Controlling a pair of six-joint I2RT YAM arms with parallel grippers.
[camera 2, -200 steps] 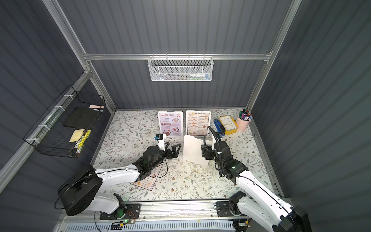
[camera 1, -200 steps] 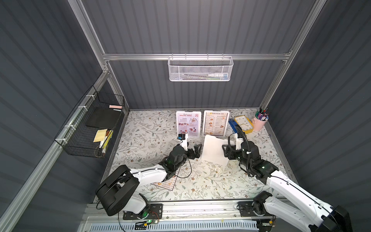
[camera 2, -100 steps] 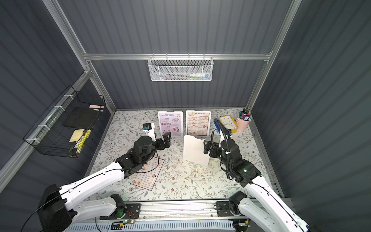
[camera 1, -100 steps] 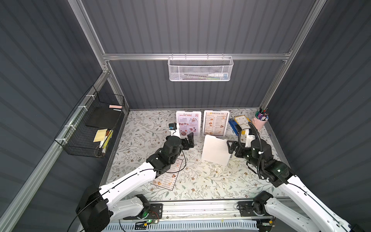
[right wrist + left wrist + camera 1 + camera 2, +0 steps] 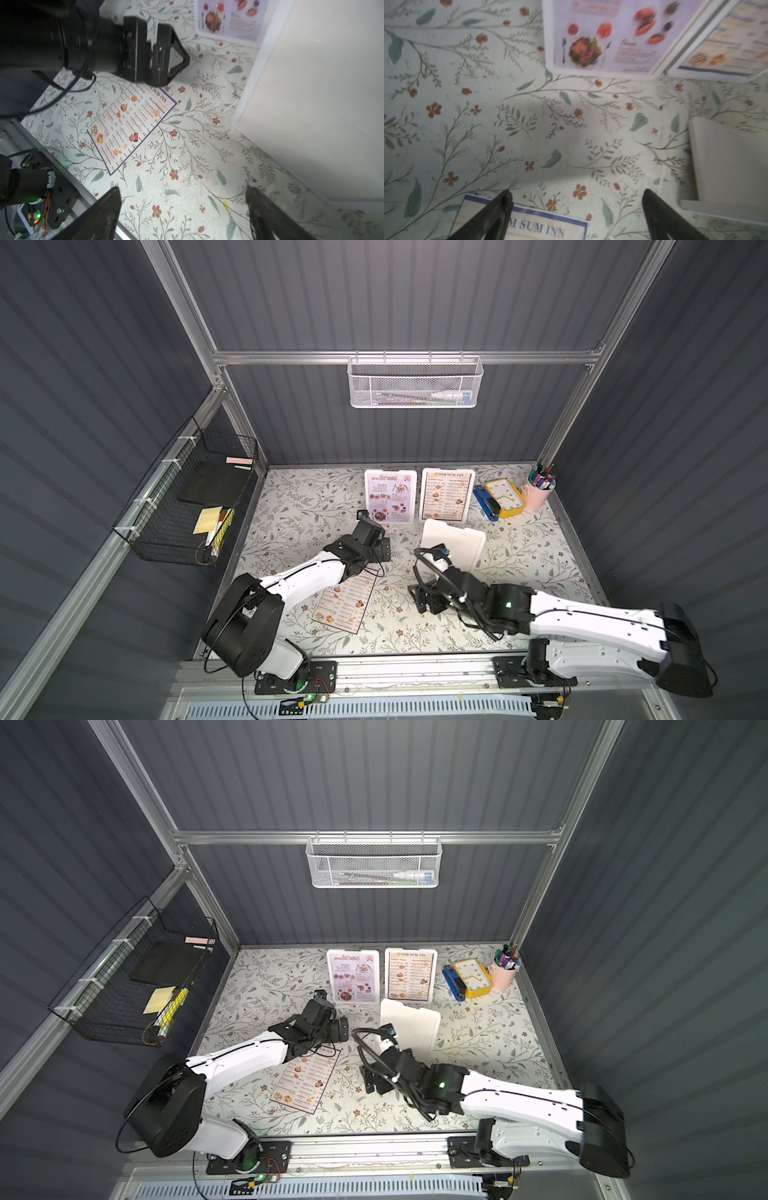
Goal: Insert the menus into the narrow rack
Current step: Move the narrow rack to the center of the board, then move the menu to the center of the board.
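One "DIM SUM INN" menu (image 5: pixel 345 603) (image 5: pixel 305 1081) (image 5: pixel 133 128) lies flat on the floral table. My left gripper (image 5: pixel 384 549) (image 5: pixel 343 1029) (image 5: pixel 576 193) hovers open over its title edge (image 5: pixel 542 226), holding nothing. Two more menus stand in white frames at the back: a lavender one (image 5: pixel 390 497) (image 5: pixel 602 35) and a "DIM SUM INN" one (image 5: pixel 446 495). My right gripper (image 5: pixel 428 601) (image 5: pixel 374 1081) (image 5: pixel 182 191) is open and empty, well above bare table between the flat menu and a blank white holder (image 5: pixel 455 545) (image 5: pixel 322 104). A narrow white mesh rack (image 5: pixel 413 383) hangs on the back rail.
A black wire basket (image 5: pixel 187 506) with notepads hangs on the left wall. A blue stapler (image 5: pixel 486 504), a yellow clock (image 5: pixel 505 497) and a pink pen cup (image 5: pixel 540 491) stand at the back right. The aluminium base rail (image 5: pixel 395 668) runs along the front edge.
My right gripper left the blank white holder's right edge and swung to the front, well above the table. My left gripper pulled back and settled over the flat menu's top edge.
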